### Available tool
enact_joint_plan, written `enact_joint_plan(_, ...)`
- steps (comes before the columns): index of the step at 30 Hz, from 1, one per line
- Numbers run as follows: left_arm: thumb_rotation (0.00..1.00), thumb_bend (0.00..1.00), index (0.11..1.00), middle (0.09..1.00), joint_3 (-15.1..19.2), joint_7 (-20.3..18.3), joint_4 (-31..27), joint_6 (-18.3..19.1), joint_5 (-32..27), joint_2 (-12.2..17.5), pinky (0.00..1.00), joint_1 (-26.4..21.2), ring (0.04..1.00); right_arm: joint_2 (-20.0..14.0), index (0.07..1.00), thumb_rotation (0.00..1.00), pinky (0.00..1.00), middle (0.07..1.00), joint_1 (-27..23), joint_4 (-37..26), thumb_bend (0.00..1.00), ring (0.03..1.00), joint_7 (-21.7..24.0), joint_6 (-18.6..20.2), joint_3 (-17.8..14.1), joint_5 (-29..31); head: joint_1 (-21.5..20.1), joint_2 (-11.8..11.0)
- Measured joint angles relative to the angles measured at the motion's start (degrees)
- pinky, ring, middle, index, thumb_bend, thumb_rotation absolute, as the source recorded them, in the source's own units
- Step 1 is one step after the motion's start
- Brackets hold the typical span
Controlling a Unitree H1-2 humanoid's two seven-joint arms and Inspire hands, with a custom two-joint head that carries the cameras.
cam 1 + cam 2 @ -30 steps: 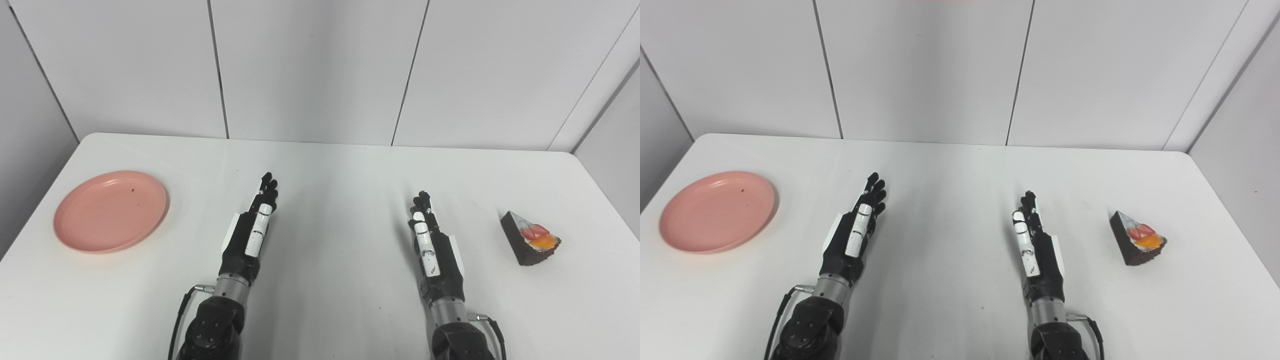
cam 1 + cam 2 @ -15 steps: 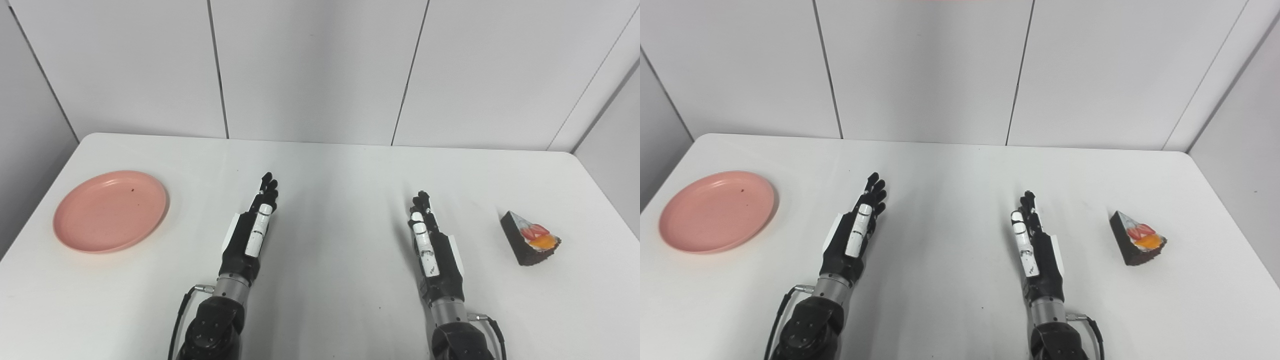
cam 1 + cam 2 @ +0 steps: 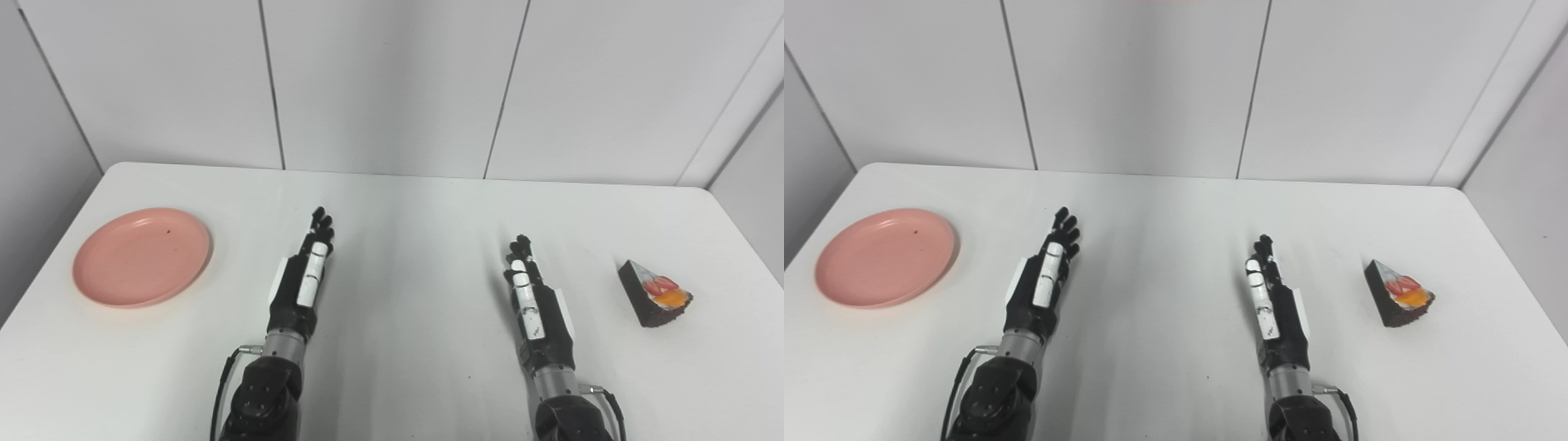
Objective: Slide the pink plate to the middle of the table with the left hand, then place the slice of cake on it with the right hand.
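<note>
A pink plate point(image 3: 142, 256) lies empty at the table's left side. A slice of chocolate cake point(image 3: 654, 293) with red and orange fruit on top lies at the right side. My left hand point(image 3: 303, 278) is open and empty, fingers stretched forward, well to the right of the plate. My right hand point(image 3: 531, 293) is open and empty, fingers stretched forward, to the left of the cake. Neither hand touches anything.
The white table point(image 3: 404, 208) is bounded by white wall panels point(image 3: 392, 86) at the back and by edges at left and right.
My left hand has moved a little forward and left. The whole picture has shifted slightly right, so the camera moved. Plate, cake and right hand have stayed put.
</note>
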Motion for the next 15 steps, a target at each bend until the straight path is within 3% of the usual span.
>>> enact_joint_plan(3,1.00,0.75,1.000,1.000,0.56,0.42,2.24,-1.86,0.56,1.62,1.00,-2.01,0.997,-1.20,1.000,0.89,1.00,0.999,-0.60,0.72,0.60,0.998,0.85,-0.21,-0.53,0.87,2.54,-0.88)
enact_joint_plan(6,1.00,0.77,0.990,0.975,2.13,1.14,3.98,-3.07,0.52,3.53,0.98,-3.64,0.965,-2.41,1.000,0.92,1.00,1.000,-1.67,1.93,0.59,1.000,1.72,-0.86,-0.88,1.57,7.55,-2.98)
enact_joint_plan(10,1.00,0.80,0.892,0.880,5.21,2.80,5.24,-3.24,0.25,5.66,0.88,-5.22,0.876,-3.28,1.000,0.87,1.00,0.998,-1.74,2.07,0.56,0.997,1.99,-1.70,-1.59,2.02,9.22,-4.04)
enact_joint_plan(15,1.00,0.77,0.784,0.779,8.46,4.78,3.41,-0.89,-0.04,8.14,0.79,-5.82,0.783,-3.40,1.000,0.89,1.00,0.999,-2.39,3.32,0.53,0.989,1.99,-4.27,-2.43,2.31,10.54,-4.83)
